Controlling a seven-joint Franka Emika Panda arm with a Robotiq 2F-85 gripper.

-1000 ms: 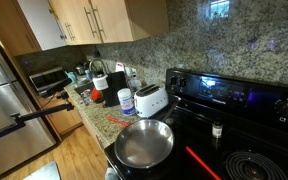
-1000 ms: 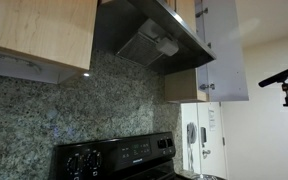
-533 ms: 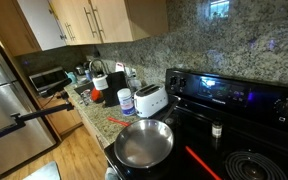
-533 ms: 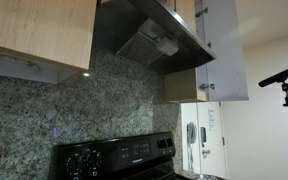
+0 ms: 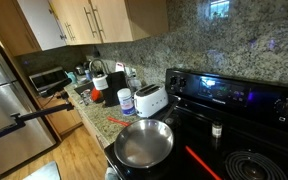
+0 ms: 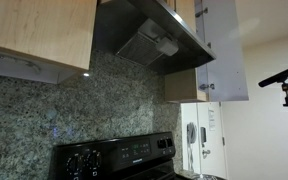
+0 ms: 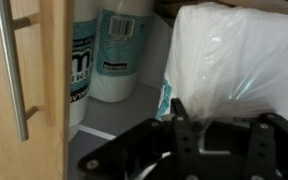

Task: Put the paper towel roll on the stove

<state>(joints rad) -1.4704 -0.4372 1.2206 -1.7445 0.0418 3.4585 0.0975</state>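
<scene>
In the wrist view the paper towel roll [image 7: 239, 60], white and bulky in shiny plastic wrap with a teal edge, sits inside a cupboard and fills the right side. My gripper [image 7: 180, 112] comes up from the bottom edge. It is shut, with its dark fingertips pinched together on the wrap at the roll's lower left. The stove [image 5: 224, 110], black with ringed burners and a blue-lit back panel [image 6: 114, 158], shows in both exterior views. Neither the gripper nor the roll appears there.
A wooden cupboard door with a metal handle [image 7: 19, 70] stands at the left, and white teal-printed containers [image 7: 119, 50] stand behind it. On the stove are a silver frying pan [image 5: 144, 143], a red utensil [image 5: 202, 163] and a small shaker [image 5: 217, 129]. A white toaster [image 5: 150, 100] and canister [image 5: 125, 100] stand on the counter.
</scene>
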